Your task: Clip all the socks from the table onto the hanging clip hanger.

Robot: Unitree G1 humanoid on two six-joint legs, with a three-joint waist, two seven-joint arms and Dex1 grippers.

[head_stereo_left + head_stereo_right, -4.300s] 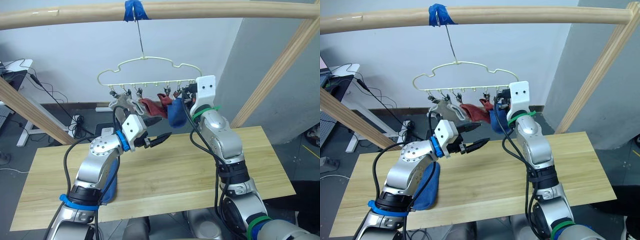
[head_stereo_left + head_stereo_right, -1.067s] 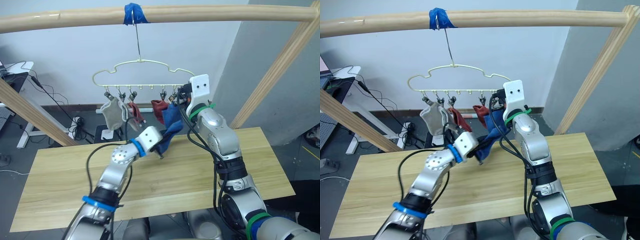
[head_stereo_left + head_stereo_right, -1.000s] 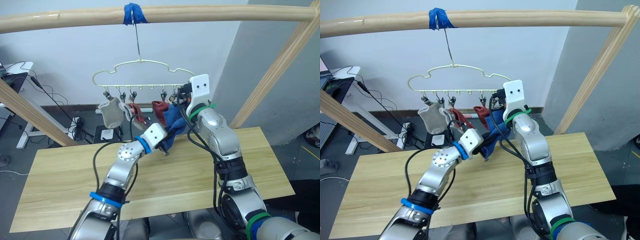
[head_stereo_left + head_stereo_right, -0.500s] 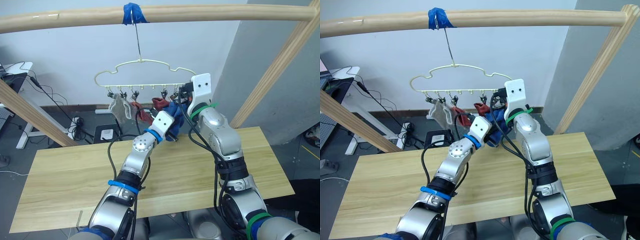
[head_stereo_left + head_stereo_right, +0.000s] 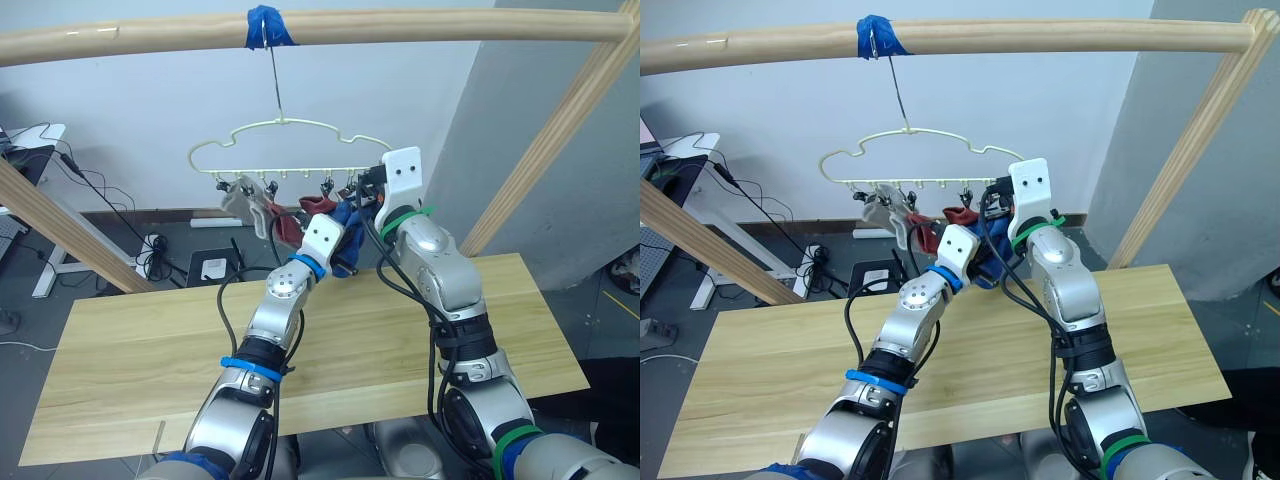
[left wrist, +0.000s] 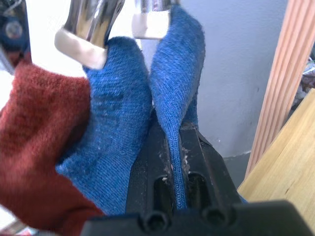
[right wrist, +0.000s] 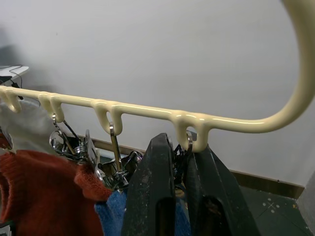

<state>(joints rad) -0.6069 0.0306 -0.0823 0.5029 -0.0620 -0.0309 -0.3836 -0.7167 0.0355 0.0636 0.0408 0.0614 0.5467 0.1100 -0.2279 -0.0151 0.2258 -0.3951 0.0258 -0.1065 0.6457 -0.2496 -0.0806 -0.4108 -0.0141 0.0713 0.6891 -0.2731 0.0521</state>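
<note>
From where I stand, the hanger [image 5: 285, 150] hangs at twelve o'clock over the table [image 5: 130, 340], whose visible top carries no socks. Going left to right along its clips: two grey socks [image 5: 243, 197], a red sock [image 5: 283, 222], another red sock [image 5: 318, 206], then a blue sock [image 6: 118, 132] already pinned. The left gripper [image 6: 173, 162] pinches the last blue sock [image 6: 178, 83] at its clip. The right gripper [image 7: 179, 169] is squeezed on the end clip [image 7: 178, 151]. Nearly finished, I'd judge.

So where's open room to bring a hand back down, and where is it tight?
The table is bare to the left of the left arm and between the two arms. It is tight under the clip hanger, where the socks and both hands bunch.
</note>
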